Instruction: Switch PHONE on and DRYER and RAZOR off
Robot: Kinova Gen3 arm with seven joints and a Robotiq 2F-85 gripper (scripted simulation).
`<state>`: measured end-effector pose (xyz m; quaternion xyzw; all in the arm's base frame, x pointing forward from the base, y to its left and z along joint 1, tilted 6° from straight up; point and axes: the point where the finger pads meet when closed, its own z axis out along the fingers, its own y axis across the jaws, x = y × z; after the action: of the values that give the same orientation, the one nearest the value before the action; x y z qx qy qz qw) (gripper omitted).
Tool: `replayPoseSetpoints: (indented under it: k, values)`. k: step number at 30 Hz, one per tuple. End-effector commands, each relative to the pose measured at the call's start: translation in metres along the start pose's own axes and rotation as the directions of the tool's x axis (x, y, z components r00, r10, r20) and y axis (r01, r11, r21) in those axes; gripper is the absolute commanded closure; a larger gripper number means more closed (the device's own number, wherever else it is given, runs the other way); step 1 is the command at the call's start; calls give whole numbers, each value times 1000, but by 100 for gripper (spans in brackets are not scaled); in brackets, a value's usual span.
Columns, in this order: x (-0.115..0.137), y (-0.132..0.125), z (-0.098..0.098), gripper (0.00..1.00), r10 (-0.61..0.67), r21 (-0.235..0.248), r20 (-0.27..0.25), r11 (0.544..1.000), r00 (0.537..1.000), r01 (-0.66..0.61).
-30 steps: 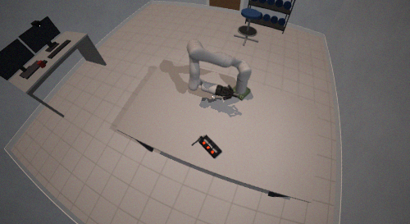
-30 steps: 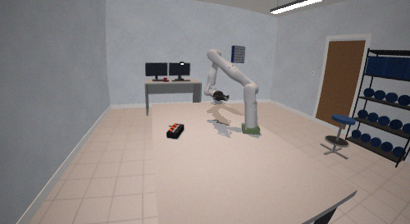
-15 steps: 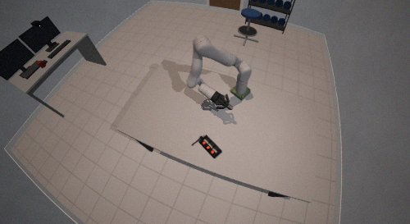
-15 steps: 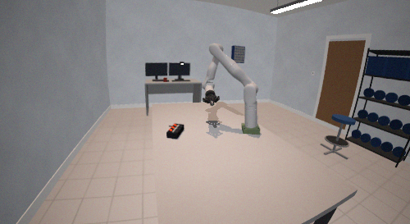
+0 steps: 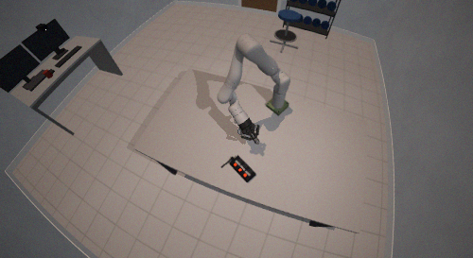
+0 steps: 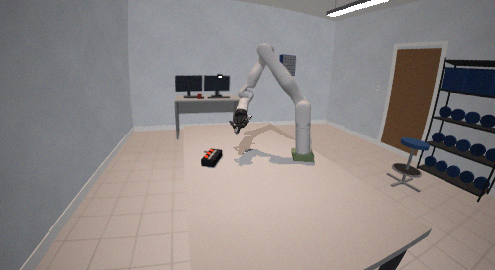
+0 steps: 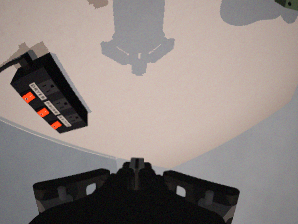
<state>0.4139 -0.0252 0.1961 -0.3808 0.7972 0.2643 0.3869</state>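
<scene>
A black power strip (image 5: 249, 179) (image 6: 212, 163) (image 7: 70, 95) lies on the table top with its switch and socket face up. It has three orange-red switches (image 7: 43, 112) in a row along one side, with white labels beside them. The label nearest the cable end reads DRYER; the other two are too blurred to read surely. Which way each switch is tilted cannot be told. My gripper (image 5: 256, 141) (image 6: 237, 132) (image 7: 137, 166) is shut and empty, in the air above the table, to the side of the strip towards the robot base. It touches nothing.
A short black cable (image 5: 226, 163) (image 7: 10, 64) leaves one end of the strip. The table's edge (image 5: 227, 192) runs beyond the strip. The arm stands on a green base (image 5: 272, 106) (image 6: 303, 157). A desk with monitors, a stool (image 5: 289, 15) and a rack stand away from the table.
</scene>
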Motion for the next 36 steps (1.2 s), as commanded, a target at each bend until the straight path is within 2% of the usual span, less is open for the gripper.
replayPoseSetpoints:
  k: [1, 5, 7, 9, 12, 15, 18, 19, 21, 24, 33, 36]
  values:
    - [-14, -19, 14, 100, 26, 57, -70, 998, 997, -22]
    - [-21, -44, 26, 100, 88, 138, -136, 988, 987, -69]
    - [-20, -53, 32, 100, 110, 164, -175, 983, 978, -81]
    - [-21, -58, 34, 100, 123, 181, -189, 979, 974, -89]
    - [-27, -74, 42, 100, 164, 236, -221, 965, 962, -110]
    - [-26, -75, 47, 100, 179, 236, -230, 964, 957, -124]
    - [-27, -90, 52, 100, 216, 283, -263, 949, 940, -139]
    - [-30, -89, 54, 100, 223, 280, -251, 948, 942, -149]
    - [-31, -96, 57, 100, 239, 306, -275, 940, 931, -151]
    - [-35, -105, 62, 100, 266, 338, -279, 927, 923, -165]
    - [-36, -115, 67, 100, 283, 364, -307, 917, 909, -162]
    - [-38, -122, 70, 100, 317, 391, -313, 902, 895, -182]
